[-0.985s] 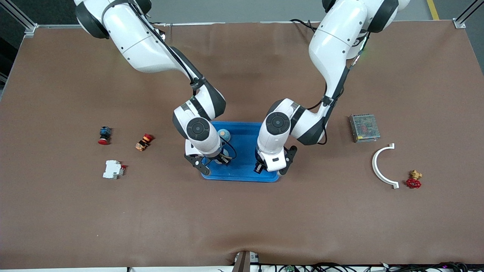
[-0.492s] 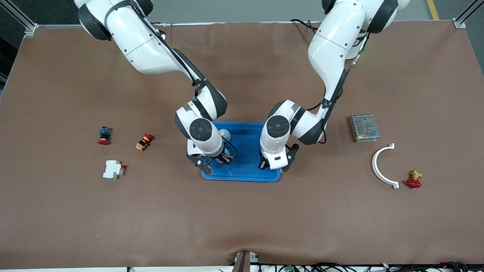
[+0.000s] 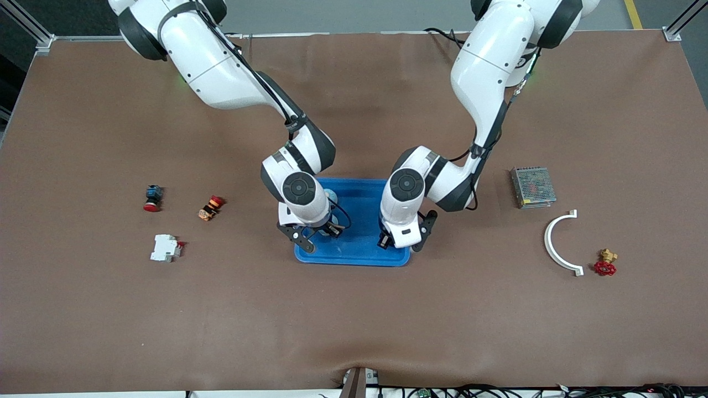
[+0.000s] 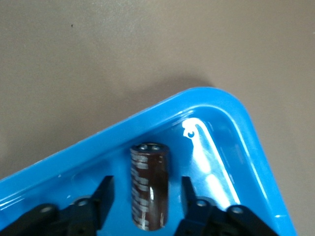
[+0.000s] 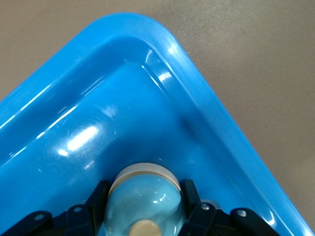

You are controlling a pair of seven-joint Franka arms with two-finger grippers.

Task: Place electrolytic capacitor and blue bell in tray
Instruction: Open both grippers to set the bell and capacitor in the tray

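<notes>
Left gripper (image 4: 142,196): low over the tray (image 3: 359,254), at the corner nearest the front camera toward the left arm's end. Fingers (image 4: 101,201) parted, a gap showing either side of the electrolytic capacitor (image 4: 149,186). Judged released, resting in the tray.

Right gripper (image 5: 145,196): over the tray's corner toward the right arm's end, fingers (image 5: 189,194) closed on the blue bell (image 5: 145,199), just above or on the tray floor; cannot tell which.

Step in hand: the drop-off. Capacitor looks delivered; bell not yet let go. Next, I judge: left lifts straight up so a finger doesn't roll the capacitor; right opens and then rises.

Materials:
- Capacitor: short cylinder, glossy dark-brown sleeve with pale printed bands, metal end cap. Likely to roll.
- Bell: smooth pale-blue dome, pale rim, tan knob on top.
- Tray: shiny bright-blue plastic, rounded corners, raised rim.
- Table (image 3: 354,331): matte brown covering.
</notes>
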